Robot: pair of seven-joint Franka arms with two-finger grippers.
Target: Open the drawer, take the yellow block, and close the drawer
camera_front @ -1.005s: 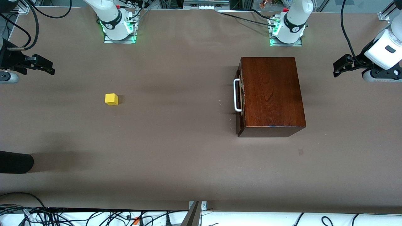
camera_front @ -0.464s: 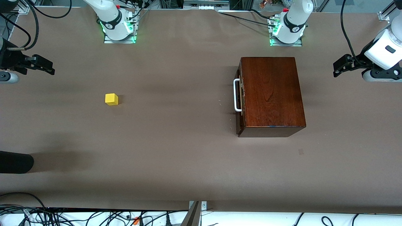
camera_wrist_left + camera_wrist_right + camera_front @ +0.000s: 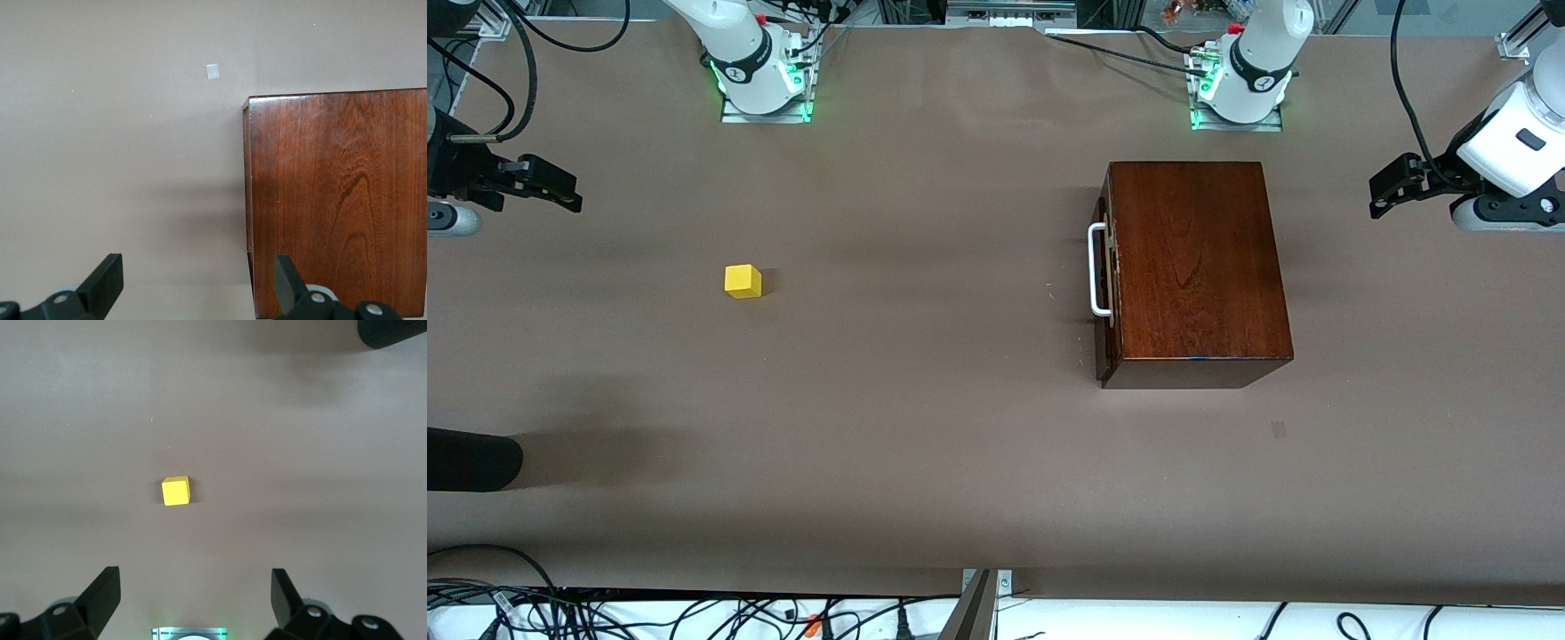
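A: Drawer status?

B: The drawer [image 3: 1104,276] is pushed in, its dark front about flush w/ the wooden box [image 3: 1196,262]. White bar handle [image 3: 1096,270] sits on that front, facing the right arm's end of the tabletop [image 3: 925,427]. Nothing touching the handle. In the left wrist view only the box top [image 3: 337,200] shows.

A: Yellow block?

B: The yellow block [image 3: 743,281] sits on the bare tabletop, out in the open, well apart from the box, toward the right arm's end. It rests flat on one face. The right wrist view has it too [image 3: 176,491], alone on the brown surface.

A: Grippers?

B: Left gripper [image 3: 1394,187] is up in the air at the left arm's end, over the tabletop's edge area, well apart from the box. Fingers spread wide, nothing between them; the left wrist view shows the two tips [image 3: 107,280] w/ a broad gap. Right gripper [image 3: 547,185] is up at the other end, also spread and empty, same wide gap in the right wrist view [image 3: 103,590]. Neither touches anything.

A: Anything else in view?

B: Dark rounded object [image 3: 471,459] pokes in at the tabletop's edge at the right arm's end, nearer the front camera than the block. Small pale square mark [image 3: 1279,429] on the tabletop just nearer the camera than the box.
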